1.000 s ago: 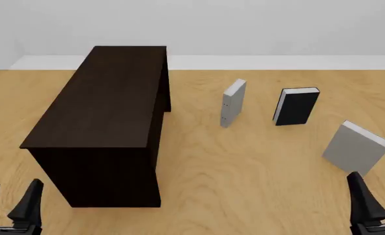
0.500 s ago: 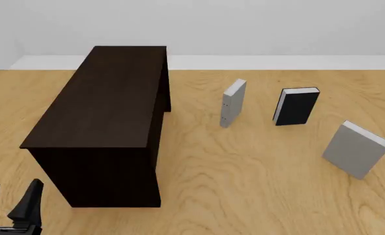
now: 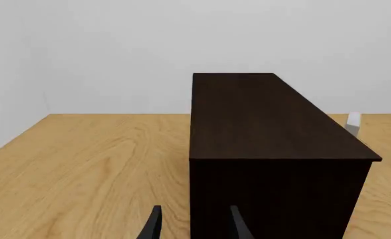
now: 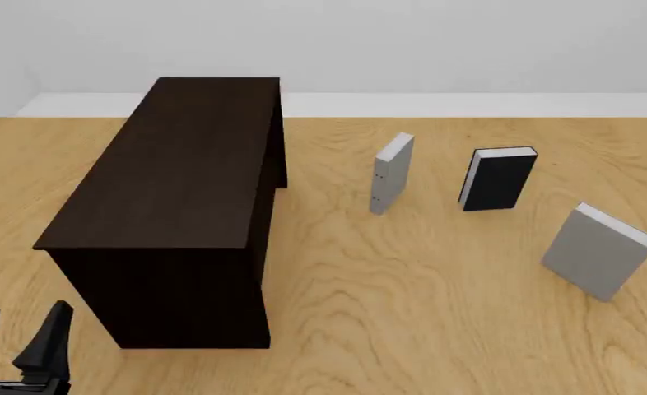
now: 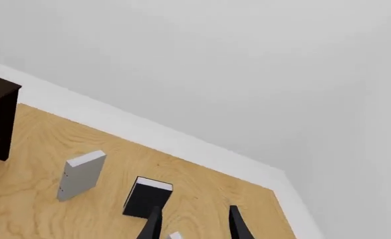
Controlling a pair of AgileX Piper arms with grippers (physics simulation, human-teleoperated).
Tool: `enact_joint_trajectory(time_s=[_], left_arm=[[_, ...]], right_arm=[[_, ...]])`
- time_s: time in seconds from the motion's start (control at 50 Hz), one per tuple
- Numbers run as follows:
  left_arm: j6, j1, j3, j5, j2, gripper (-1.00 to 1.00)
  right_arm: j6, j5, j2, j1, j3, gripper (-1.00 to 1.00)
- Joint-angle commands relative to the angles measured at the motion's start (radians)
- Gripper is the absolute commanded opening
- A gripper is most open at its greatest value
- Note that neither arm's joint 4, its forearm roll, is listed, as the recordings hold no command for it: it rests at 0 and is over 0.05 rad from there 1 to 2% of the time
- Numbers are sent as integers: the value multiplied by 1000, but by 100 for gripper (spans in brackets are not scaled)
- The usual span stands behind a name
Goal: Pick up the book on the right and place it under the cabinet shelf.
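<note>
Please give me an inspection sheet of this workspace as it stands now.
Surface: light wooden table, no marks seen.
Job's things: grey book stands tilted at the right, apart from the others; dark cabinet at the left, its recess facing the books.
Clutter: black book and a second pale grey book, both upright, apart.
Grippers: left gripper open, empty, near the cabinet's near end; right gripper open, empty, out of the front view.
Cables: nothing seen.
Surroundings: plain pale wall.
</note>
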Motion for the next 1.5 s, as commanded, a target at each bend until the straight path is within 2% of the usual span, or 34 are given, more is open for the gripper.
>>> enact_joint_trajectory(time_s=[0.02,0.1,0.16,0.48,0.52,0.6,0.64,0.7,0.84,1.0,1.18,1.32,1.5], left_arm=[[0,0,0,0,0,100],[0,0,0,0,0,100],[0,0,0,0,0,100],[0,0,0,0,0,100],[0,0,0,0,0,100],[0,0,0,0,0,100],[0,0,0,0,0,100],[0,0,0,0,0,100],[0,0,0,0,0,100],[0,0,0,0,0,100],[0,0,0,0,0,100],[0,0,0,0,0,100],[0,0,0,0,0,100]], right_arm=[[-94,145,163,-20,-163,100],[-118,180,195,-44,-199,100],[-113,218,214,-49,-245,100],[-91,528,370,-93,-632,100],[-109,540,379,-112,-653,100],[-107,609,428,-129,-746,100],[-125,617,444,-147,-755,100],[-113,662,474,-141,-788,100],[-129,706,516,-148,-793,100],[-142,705,521,-150,-732,100],[-183,665,521,-200,-623,100],[-176,684,521,-203,-632,100],[-178,681,530,-200,-579,100]])
